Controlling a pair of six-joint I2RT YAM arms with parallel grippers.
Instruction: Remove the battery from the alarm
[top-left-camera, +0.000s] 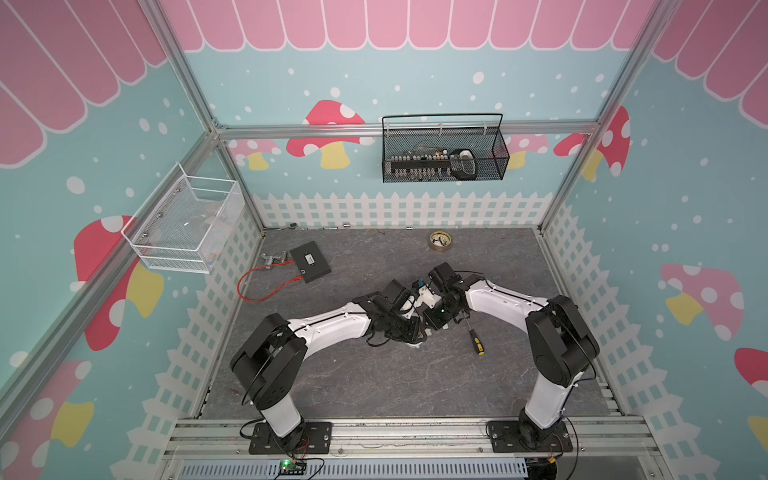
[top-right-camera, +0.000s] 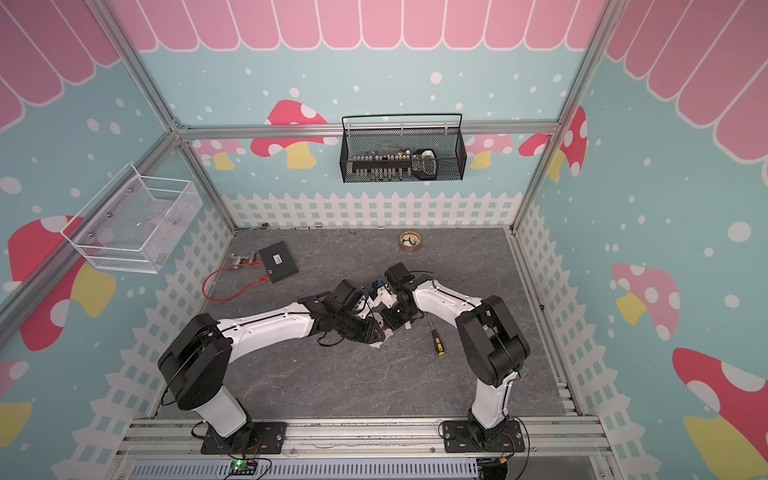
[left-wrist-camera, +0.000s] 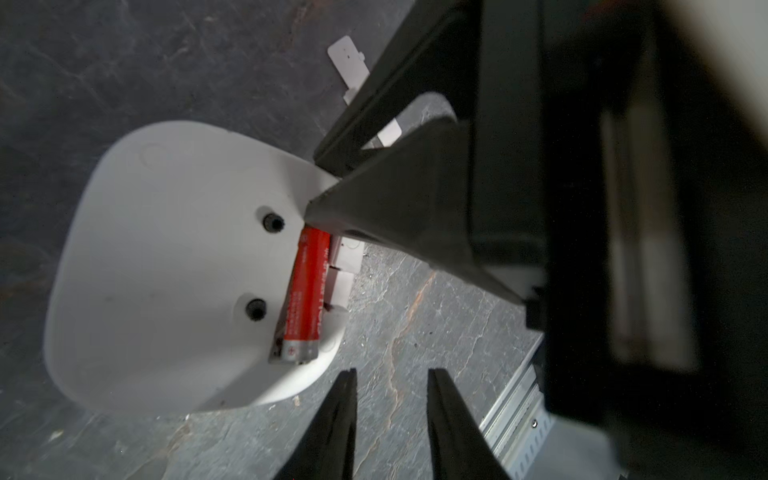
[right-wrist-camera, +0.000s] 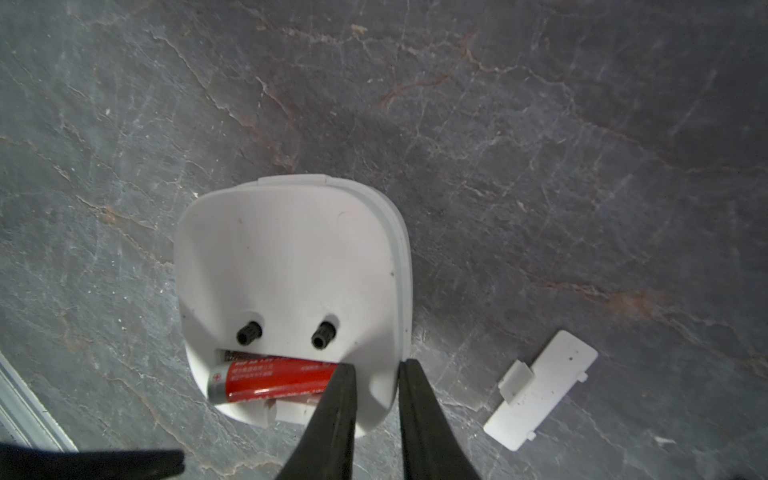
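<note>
Grey stone-look surface, mushroom-print walls around it. Two arms: left arm and right arm, both bent inward. Their wrists meet mid-surface and both hands point down.

One alarm lies face down under them, back up, battery recess uncovered. Both top views hide nearly all of it.

One screwdriver lies beside the right arm. One white cover lies flat near the alarm, apart from it.

One battery, red, sits in the recess at the alarm's edge; can't tell if it's lifted.

Right hand: jaws a narrow gap apart, gripping the alarm's edge, one fingertip against the battery's end. Left hand: jaws apart, empty, just beside the alarm's edge.

Two black knobs on the alarm's back.
</note>
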